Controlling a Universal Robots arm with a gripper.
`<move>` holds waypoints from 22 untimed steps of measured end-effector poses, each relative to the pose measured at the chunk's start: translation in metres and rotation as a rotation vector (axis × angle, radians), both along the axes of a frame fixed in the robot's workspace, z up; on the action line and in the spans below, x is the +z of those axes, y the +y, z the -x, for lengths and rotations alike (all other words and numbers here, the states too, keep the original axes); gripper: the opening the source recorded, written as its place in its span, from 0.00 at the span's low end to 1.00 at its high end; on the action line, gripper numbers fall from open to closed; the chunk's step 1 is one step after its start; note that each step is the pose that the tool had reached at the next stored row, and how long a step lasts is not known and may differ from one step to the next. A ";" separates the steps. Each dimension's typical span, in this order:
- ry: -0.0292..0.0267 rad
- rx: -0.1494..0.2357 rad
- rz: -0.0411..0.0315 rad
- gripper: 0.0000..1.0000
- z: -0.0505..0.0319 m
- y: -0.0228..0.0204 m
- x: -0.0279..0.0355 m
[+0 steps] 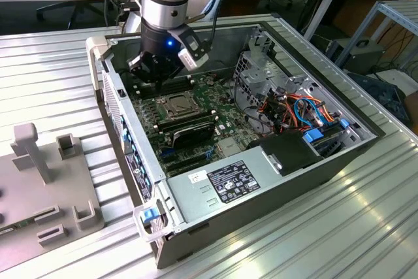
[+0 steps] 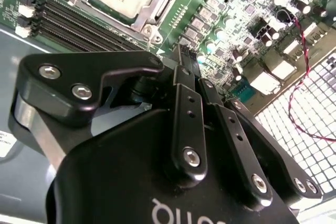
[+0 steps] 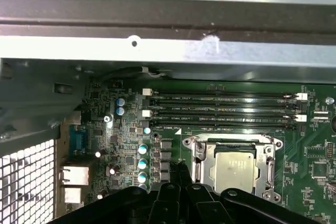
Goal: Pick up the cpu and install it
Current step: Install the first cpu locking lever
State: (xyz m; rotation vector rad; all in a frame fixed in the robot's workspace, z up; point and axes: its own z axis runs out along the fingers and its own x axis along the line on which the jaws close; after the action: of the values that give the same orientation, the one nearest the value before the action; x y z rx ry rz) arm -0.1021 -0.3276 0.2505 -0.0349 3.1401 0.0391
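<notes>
Where the cpu lies: the cpu [image 3: 233, 169] sits flat inside the socket frame [image 3: 197, 155] on the motherboard [image 3: 121, 145], silvery-tan face up, within the open case [image 1: 124, 119].
Hand: the gripper [image 3: 177, 167] has its fingers drawn narrow, tips together, with nothing between them.
Hand to cpu: apart and not touching. In the second wrist view the fingertips [image 2: 181, 59] point at bare board just beside one corner of the frame, and the chip is off to that side.
Seen from outside: the gripper [image 1: 157, 70] hangs low in the case, and the socket lies nearer the camera, slightly to the exterior view's right.
Axis: the chip is square and has no long side; its edges run parallel to the memory slots [image 3: 220, 109].
Frame: probably closed over the chip's rim, though I cannot tell whether it is latched.
Task state: the chip appears already seated.
</notes>
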 end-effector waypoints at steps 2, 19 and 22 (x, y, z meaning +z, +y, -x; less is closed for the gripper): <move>-0.0032 0.000 -0.0003 0.11 0.0018 0.0017 -0.0001; -0.0050 0.001 -0.0824 0.11 -0.0059 0.0178 0.0030; -0.0050 0.001 -0.0838 0.11 -0.0100 0.0178 0.0029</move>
State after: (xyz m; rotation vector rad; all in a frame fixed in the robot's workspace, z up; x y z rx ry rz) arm -0.0921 -0.3098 0.2534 -0.0365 3.1298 0.1702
